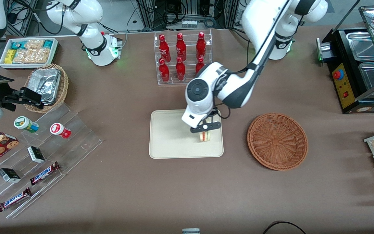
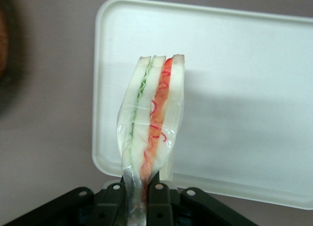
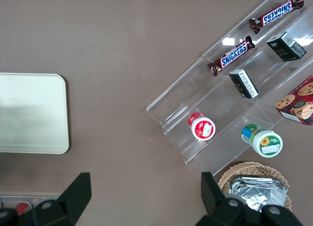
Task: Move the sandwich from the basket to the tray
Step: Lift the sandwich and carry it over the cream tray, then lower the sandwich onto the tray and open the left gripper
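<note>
My left gripper (image 1: 205, 129) hangs over the cream-white tray (image 1: 170, 143), above the half nearest the basket, shut on the sandwich (image 1: 205, 136). In the left wrist view the sandwich (image 2: 151, 116) is a plastic-wrapped wedge of pale bread with green and red filling lines, pinched at its wrapped end between the black fingers (image 2: 159, 196). The tray (image 2: 234, 89) lies flat under it. Whether the sandwich touches the tray I cannot tell. The reddish-brown wicker basket (image 1: 277, 141) sits beside the tray, toward the working arm's end, with nothing in it.
A clear rack of red bottles (image 1: 182, 57) stands farther from the front camera than the tray. Toward the parked arm's end are a clear stepped shelf (image 1: 44, 152) with snacks and a tan basket with a foil container (image 1: 45, 86). A black appliance (image 1: 359, 68) stands at the working arm's end.
</note>
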